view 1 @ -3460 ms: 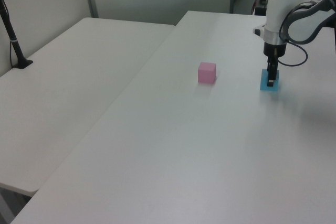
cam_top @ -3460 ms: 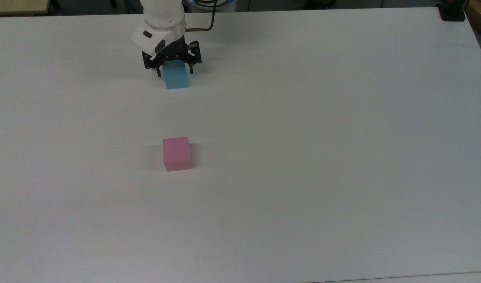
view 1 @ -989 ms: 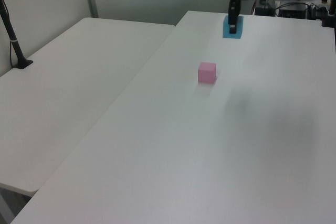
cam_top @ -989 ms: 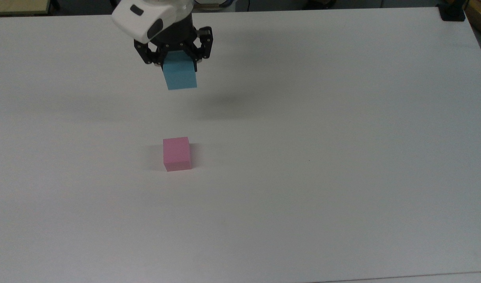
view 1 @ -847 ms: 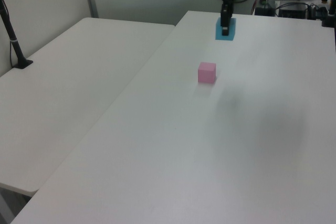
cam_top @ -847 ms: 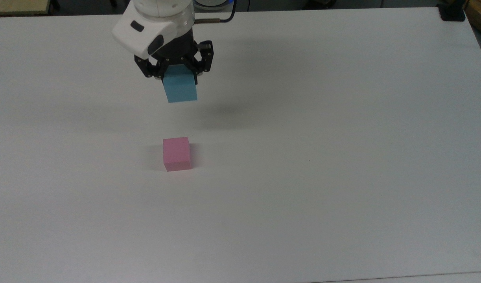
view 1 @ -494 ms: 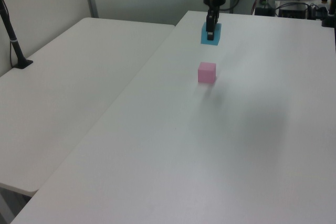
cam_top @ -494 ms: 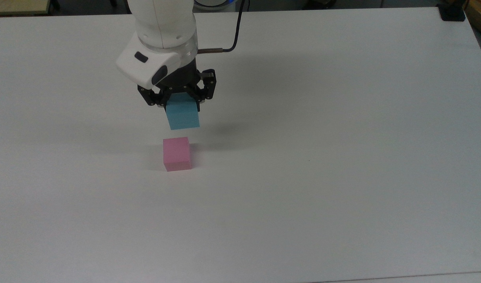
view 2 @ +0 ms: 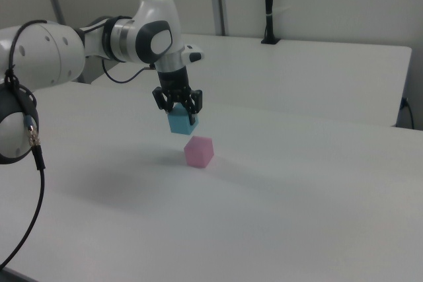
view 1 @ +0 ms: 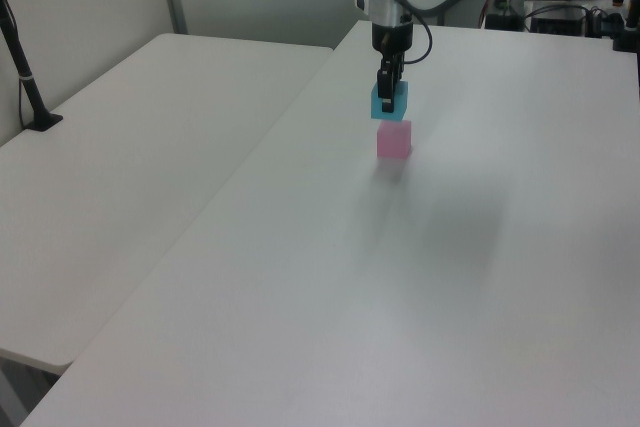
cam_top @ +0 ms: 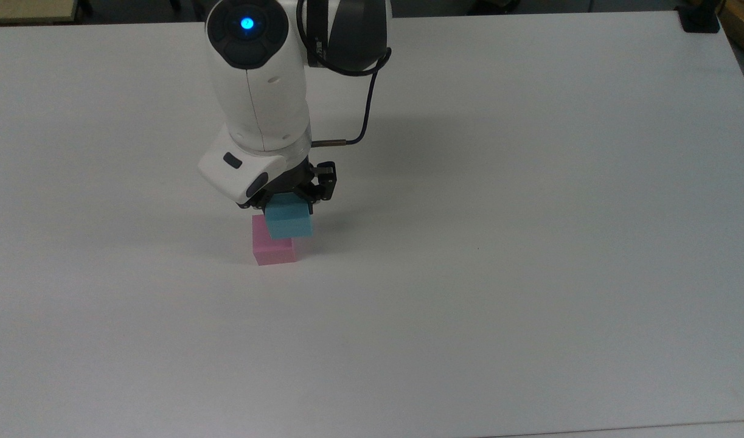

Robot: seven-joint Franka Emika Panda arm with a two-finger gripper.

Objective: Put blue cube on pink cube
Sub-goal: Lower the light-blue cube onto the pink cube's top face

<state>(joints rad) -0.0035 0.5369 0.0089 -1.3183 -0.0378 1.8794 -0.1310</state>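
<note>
The blue cube (cam_top: 289,222) hangs in the air, clamped between the fingers of the gripper (cam_top: 288,205), just above the pink cube (cam_top: 273,248), which sits on the white table (cam_top: 530,243); the top view overlaps the two, the blue one covering the pink one's upper right corner, so whether they touch cannot be told there; the left view shows the blue cube (view 1: 389,101) stacked almost straight over the pink cube (view 1: 394,139) with a thin gap or none between them; the right view settles it, with the blue cube (view 2: 180,122) clearly apart from the pink cube (view 2: 199,152), higher and toward the right view's left; the gripper (view 2: 178,111) there points straight down, its black fingers (view 2: 194,105) pressed against the cube's sides; in the left view the gripper (view 1: 387,87) appears as one dark finger across the blue face; the white arm (cam_top: 259,91) rises behind it with a blue light (cam_top: 246,24) on top in the top view, and a black cable (cam_top: 362,115) loops off its side; a second white table (view 1: 130,157) adjoins on the left view's left, with a black post (view 1: 22,67) standing on it; the right view shows a black post (view 2: 268,4) at the far edge.
</note>
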